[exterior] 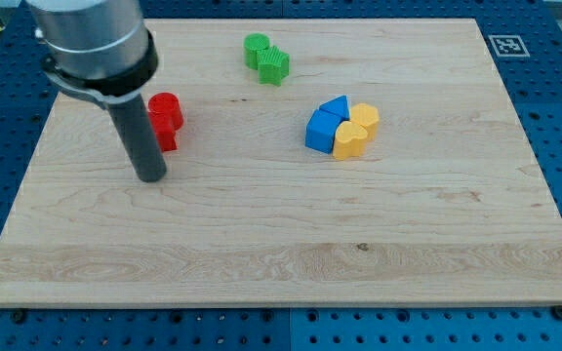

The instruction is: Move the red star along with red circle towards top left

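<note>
My tip (151, 176) down on board (261, 263), left part of frame, just below-left of red pair; no pincer on rig, plain rod. Red circle (165, 108) upper left, red star (167, 137) touching under it, partly hidden by rod. Green blocks (266, 58) top centre; blue (325, 124) + yellow blocks (356, 131) clustered right of centre.
</note>
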Robot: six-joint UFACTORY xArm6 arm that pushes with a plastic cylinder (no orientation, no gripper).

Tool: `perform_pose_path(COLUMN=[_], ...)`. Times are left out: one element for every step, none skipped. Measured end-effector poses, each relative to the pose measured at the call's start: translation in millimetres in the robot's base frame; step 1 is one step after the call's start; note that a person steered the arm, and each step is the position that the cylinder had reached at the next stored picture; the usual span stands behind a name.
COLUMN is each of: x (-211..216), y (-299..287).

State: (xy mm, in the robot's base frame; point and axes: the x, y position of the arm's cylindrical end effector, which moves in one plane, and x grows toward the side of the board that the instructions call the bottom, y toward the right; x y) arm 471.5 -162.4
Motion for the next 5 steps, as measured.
perform_pose_path(x=[-10.7,-10.7,-10.7,-14.5,-39.7], y=[-9.4,-9.4,-2.8,3.9,6.0])
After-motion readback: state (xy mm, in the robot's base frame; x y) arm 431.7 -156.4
